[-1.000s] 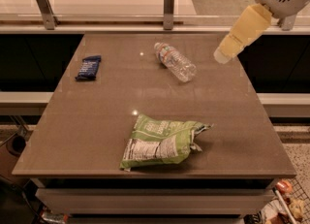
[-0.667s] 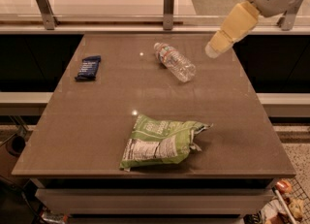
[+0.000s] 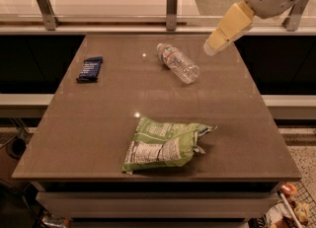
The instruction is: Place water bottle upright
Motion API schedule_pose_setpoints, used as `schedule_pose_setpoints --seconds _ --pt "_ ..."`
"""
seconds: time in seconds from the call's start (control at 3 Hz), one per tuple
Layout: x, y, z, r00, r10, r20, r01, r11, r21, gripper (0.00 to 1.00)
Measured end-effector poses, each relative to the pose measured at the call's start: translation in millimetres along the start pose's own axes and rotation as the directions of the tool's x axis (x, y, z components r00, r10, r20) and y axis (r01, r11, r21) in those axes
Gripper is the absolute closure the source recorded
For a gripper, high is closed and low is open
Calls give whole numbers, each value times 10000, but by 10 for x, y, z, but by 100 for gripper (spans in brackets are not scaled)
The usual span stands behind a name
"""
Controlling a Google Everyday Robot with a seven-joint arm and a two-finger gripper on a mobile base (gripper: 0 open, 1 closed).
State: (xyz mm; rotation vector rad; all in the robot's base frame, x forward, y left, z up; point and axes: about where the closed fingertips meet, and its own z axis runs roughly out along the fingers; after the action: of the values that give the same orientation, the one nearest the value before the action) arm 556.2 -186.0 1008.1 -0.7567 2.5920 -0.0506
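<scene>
The water bottle (image 3: 178, 63) lies on its side at the back middle of the brown table (image 3: 98, 123), its white cap pointing to the back left. It is clear and ribbed, with a thin red and blue-green label near the neck. My gripper (image 3: 213, 47) hangs above the table's back right, to the right of the bottle and apart from it. It holds nothing that I can see.
A green chip bag (image 3: 165, 144) lies at the front middle of the table. A small dark blue packet (image 3: 90, 68) lies at the back left. A counter with metal posts (image 3: 171, 1) runs behind the table. Clutter sits on the floor at the lower right.
My gripper has moved left toward the bottle. The bottle, chip bag and blue packet have not moved.
</scene>
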Motion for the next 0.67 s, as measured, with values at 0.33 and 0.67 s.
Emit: schedule_pose_setpoints --seconds 0.33,0.67 --pt "-31 -28 59 9984 470 -328 -466 9988 121 0" --pt "-193 -41 84 9992 333 -216 -328 9991 265 0"
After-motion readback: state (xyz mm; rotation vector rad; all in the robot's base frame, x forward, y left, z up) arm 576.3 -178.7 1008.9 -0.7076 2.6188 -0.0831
